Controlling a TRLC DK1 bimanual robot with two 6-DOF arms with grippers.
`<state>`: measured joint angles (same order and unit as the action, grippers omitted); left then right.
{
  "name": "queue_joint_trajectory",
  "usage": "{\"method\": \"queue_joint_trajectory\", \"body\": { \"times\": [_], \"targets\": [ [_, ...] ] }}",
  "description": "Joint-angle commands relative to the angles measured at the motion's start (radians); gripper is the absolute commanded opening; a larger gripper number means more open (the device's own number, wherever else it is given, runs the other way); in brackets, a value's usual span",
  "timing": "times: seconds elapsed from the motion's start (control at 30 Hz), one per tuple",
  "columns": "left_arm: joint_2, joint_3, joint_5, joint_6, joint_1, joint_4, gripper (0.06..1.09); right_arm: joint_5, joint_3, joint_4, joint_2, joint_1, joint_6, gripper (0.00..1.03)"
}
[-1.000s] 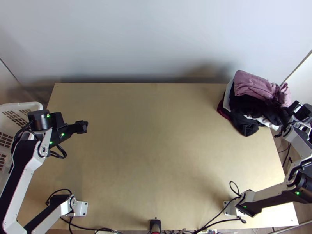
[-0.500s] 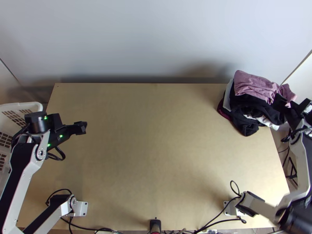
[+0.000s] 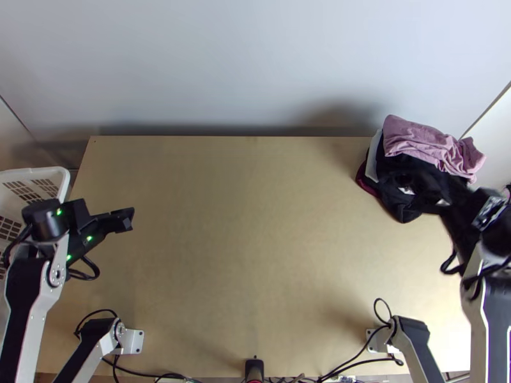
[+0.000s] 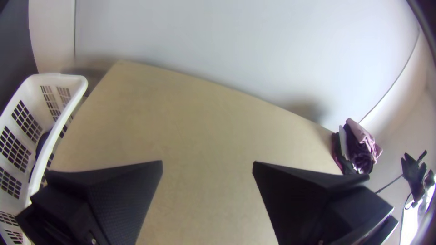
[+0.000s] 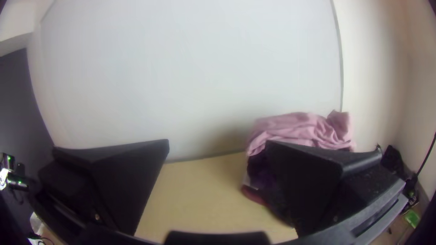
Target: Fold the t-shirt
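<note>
In the top view a light wooden table point(image 3: 255, 255) meets a pale wall point(image 3: 255, 64), pink cloth point(image 3: 418, 142) bunched on dark clothes point(image 3: 393, 203) at the far right corner, right gripper point(image 3: 442, 205) close by, left gripper point(image 3: 129, 219) over the left side. The left wrist view has the left gripper point(image 4: 208, 165) spread wide. In the right wrist view the right gripper point(image 5: 218, 143) gapes too, the pink cloth creased

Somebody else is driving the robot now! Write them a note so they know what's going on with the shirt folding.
Left end effector: open, holding nothing, over the table's left side.
Right end effector: open, holding nothing, by the clothes pile.
Things: pile at the far right corner, pink cloth on top.
Done: pink cloth looks roughly folded, one end crumpled; whether it's the t-shirt, I can't tell.
Left: perhaps neaten that end, or fetch another.
</note>
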<state>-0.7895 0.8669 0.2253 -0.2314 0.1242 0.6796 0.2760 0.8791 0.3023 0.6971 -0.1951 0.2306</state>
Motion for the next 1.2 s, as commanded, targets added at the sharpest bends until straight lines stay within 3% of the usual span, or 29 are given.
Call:
{"method": "queue_joint_trajectory", "body": {
  "times": [0.0, 0.4, 0.77, 0.93, 1.17],
  "targets": [
    [0.11, -0.082, 0.003, -0.036, 0.025, -0.035, 1.02, -0.141, -0.097, 0.133, -0.194, 0.227, 0.104, 0.98],
    [0.361, -0.325, -0.038, 0.033, 0.015, -0.265, 1.02, -0.198, -0.39, 0.093, -0.501, 0.229, 0.136, 0.98],
    [0.384, -0.626, -0.093, 0.047, 0.003, -0.701, 1.02, -0.224, -0.678, -0.173, -0.577, 0.27, 0.072, 0.97],
    [0.386, -0.756, -0.112, 0.046, -0.064, -0.868, 1.02, -0.224, -0.781, -0.246, -0.594, 0.324, -0.028, 0.96],
    [0.48, -0.789, -0.112, 0.086, -0.064, -0.736, 1.02, -0.224, -0.782, -0.092, -0.645, 0.391, -0.102, 0.96]
  ]
}}
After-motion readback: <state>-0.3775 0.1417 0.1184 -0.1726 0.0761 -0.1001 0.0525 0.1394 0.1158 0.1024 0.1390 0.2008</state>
